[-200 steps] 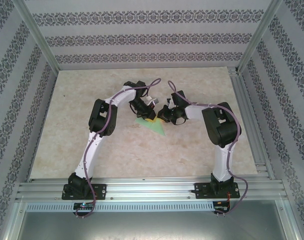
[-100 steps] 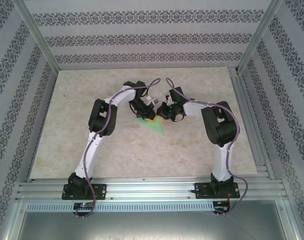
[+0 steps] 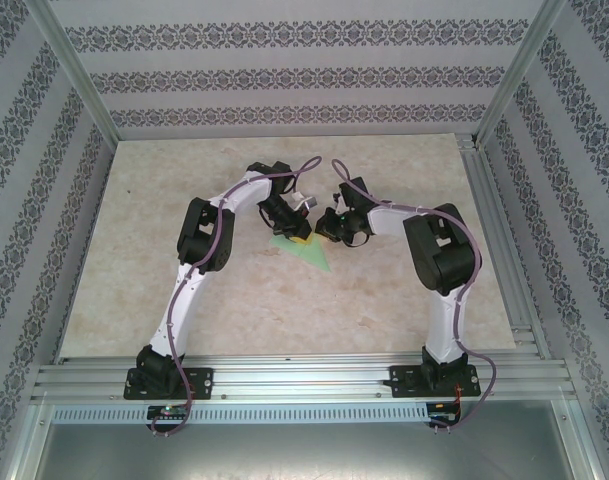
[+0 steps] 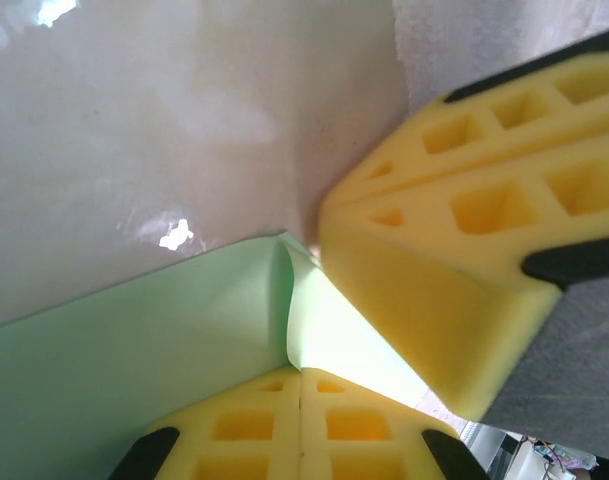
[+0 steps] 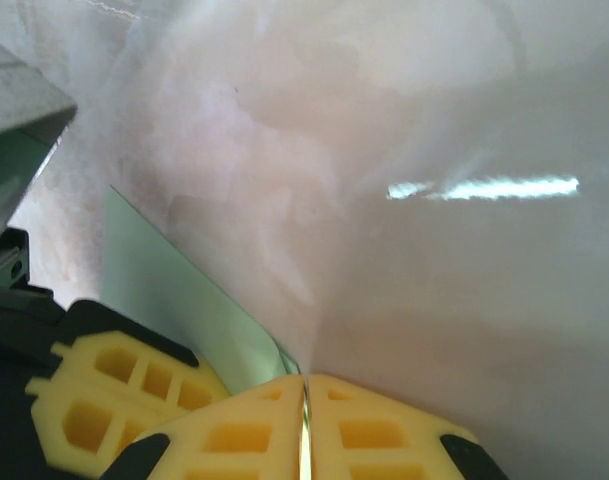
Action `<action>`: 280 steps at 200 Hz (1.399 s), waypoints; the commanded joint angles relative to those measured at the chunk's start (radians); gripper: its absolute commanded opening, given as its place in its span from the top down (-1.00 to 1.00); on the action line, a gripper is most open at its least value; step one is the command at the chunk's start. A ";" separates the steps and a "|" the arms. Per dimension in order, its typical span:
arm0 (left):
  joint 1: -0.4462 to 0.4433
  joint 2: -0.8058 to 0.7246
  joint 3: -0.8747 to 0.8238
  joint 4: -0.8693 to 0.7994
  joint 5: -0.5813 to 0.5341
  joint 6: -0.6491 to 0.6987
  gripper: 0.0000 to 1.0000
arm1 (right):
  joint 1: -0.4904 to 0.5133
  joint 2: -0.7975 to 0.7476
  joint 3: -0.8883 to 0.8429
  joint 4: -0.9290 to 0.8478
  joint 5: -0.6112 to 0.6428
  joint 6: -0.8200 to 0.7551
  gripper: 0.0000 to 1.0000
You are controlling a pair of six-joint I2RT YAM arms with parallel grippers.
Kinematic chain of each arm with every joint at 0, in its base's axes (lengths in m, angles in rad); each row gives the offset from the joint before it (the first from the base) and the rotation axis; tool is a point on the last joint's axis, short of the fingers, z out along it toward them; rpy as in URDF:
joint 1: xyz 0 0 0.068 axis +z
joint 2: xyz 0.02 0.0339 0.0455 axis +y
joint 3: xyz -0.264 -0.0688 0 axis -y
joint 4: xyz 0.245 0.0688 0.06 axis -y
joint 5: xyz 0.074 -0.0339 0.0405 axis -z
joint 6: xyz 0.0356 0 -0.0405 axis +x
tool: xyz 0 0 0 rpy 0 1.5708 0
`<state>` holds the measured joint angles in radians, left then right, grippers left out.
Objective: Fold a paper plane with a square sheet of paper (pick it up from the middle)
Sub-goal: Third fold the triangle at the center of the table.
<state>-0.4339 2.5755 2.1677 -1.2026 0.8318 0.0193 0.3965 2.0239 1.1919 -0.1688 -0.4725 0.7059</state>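
Finds the paper (image 4: pixel 114 380) lying flat near the middle of the table (image 3: pixel 184 200), already folded narrower into a pointed shape, with the tip aimed toward 5 o'clock in the overhead view. Brings both arms in over the blunt end, the left gripper (image 4: pixel 301 385) from 10 o'clock and the right gripper (image 5: pixel 304 385) from 2 o'clock, putting the yellow pads almost nose to nose. Shows the left gripper clenched, pads flat together with no gap, tips down on the green surface, most likely to pin the layers against sliding during work on the other side. Shows the right gripper open just a crack, tips just beside the paper's edge at 11 o'clock of its own pads in the wrist view (cannot tell between pinching a sliver of paper in the seam and merely pushing against it). Reveals, from the left wrist, a small raised flap (image 4: pixel 287 300) standing up at 12 o'clock of the left pads, right against or just short of the corner of the right gripper. Reads as a fold being turned over or pressed down at that spot. Suggests a middle stage of the job, with some creases made and the finished dart not yet there. Calls for a low, gentle stroke next, given the readiness of thin paper to pivot or tear when held at one point.
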 commanded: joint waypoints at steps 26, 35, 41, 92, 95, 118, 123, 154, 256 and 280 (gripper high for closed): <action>0.012 0.025 0.016 -0.013 -0.033 0.024 0.97 | -0.005 -0.089 -0.029 0.037 -0.040 0.013 0.77; 0.012 0.026 0.015 -0.013 -0.031 0.023 0.97 | -0.005 -0.081 -0.027 0.039 -0.043 0.015 0.77; 0.012 0.026 0.015 -0.013 -0.031 0.022 0.97 | -0.005 -0.074 -0.025 0.039 -0.042 0.016 0.77; 0.014 0.024 0.015 -0.014 -0.028 0.025 0.97 | 0.004 0.002 -0.010 0.065 -0.052 0.041 0.77; 0.014 0.025 0.014 -0.015 -0.028 0.025 0.98 | 0.005 0.006 -0.010 0.069 -0.052 0.046 0.77; 0.015 0.023 0.013 -0.014 -0.028 0.025 0.97 | 0.003 0.024 -0.031 0.125 -0.062 0.078 0.77; 0.015 0.023 0.013 -0.015 -0.028 0.025 0.97 | 0.002 0.027 -0.035 0.139 -0.068 0.085 0.77; 0.016 0.025 0.013 -0.015 -0.028 0.025 0.97 | 0.014 0.023 -0.020 0.059 -0.011 0.061 0.78; 0.017 0.021 0.009 -0.013 -0.029 0.025 0.98 | 0.045 -0.163 -0.111 0.000 -0.011 0.016 0.76; 0.017 0.023 0.009 -0.009 -0.028 0.021 0.97 | 0.052 -0.145 -0.177 0.062 -0.025 0.052 0.76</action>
<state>-0.4309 2.5755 2.1677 -1.2022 0.8318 0.0193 0.4335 1.8721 1.0824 -0.1730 -0.4664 0.7292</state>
